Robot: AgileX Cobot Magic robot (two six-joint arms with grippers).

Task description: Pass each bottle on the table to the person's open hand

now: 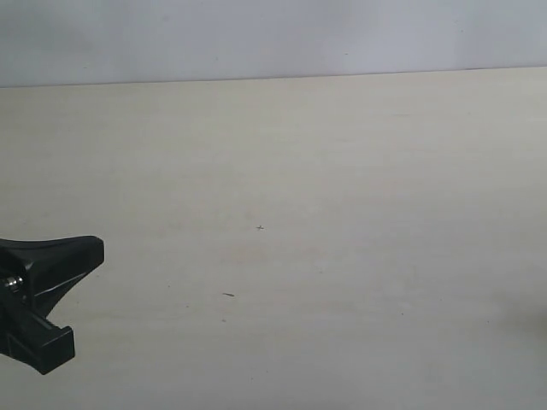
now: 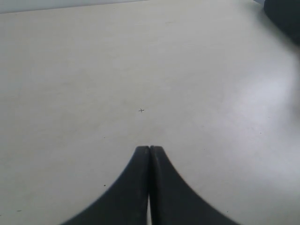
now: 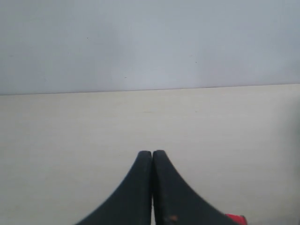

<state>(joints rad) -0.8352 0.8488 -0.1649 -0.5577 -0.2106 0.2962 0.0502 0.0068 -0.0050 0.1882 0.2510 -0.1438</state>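
No bottles show on the pale beige table (image 1: 325,171), and no person's hand is in view. My left gripper (image 1: 97,251) hovers well above the table at the left edge of the exterior view. In the left wrist view the left gripper (image 2: 150,149) is shut, its black fingers pressed together with nothing between them. The right gripper (image 3: 152,153) is shut and empty too, facing the table's far edge and a grey wall. A small red patch (image 3: 236,219) peeks out beside the right fingers; I cannot tell what it is.
The table's far edge (image 1: 273,77) meets a plain grey wall (image 1: 273,34). A tiny dark cross mark (image 1: 260,227) and a short dark speck (image 1: 228,295) lie on the tabletop. A blurred dark shape (image 2: 282,16) fills one corner of the left wrist view.
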